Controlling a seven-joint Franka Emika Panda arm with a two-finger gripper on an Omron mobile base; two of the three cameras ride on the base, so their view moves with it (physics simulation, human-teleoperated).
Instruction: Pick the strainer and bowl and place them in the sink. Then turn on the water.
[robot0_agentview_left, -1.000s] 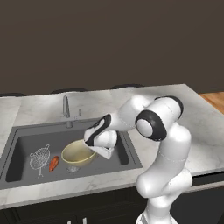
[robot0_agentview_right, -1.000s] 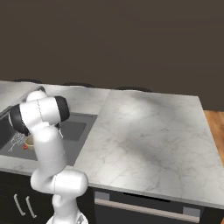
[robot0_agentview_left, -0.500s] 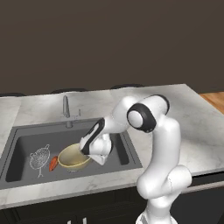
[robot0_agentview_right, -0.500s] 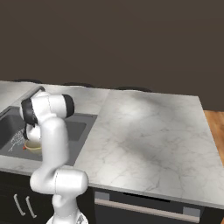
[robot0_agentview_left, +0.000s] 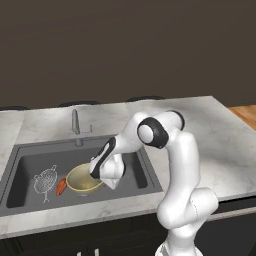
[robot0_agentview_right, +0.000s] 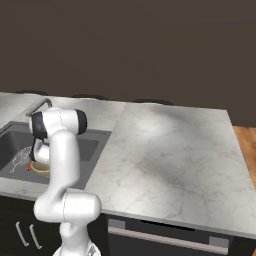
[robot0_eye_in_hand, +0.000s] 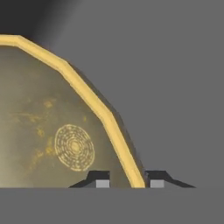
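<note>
Arm is lower and further left vs a sec ago: the bowl has gone from hanging just above the basin floor to sitting on the floor of the sink, near the drain. Placement of item two looks done, as far as the left base view shows.

Tool is at the bowl's right rim. In the hand view the two dark tips straddle the yellow rim, one inside over the olive interior, one outside over grey basin. There's a small gap each side of the rim, so the jaws look like they're just easing off rather than clamping. Judgement: release under way, not yet wide enough to pull clear safely.

The strainer lies in the sink too, left of the bowl and apart from it, with its wire handle pointing toward the front wall. Small orange-red object sits between strainer and bowl, close to the bowl's left edge; can't tell if touching.

Meaning for task: both items are in the basin, so the pick/place part is basically finished. What's left: open fully, lift straight up off the rim w/o dragging the bowl, then reach for the faucet behind the sink on the counter and turn the water on. Risk: a tip catching the rim on retreat and tipping the bowl.
</note>
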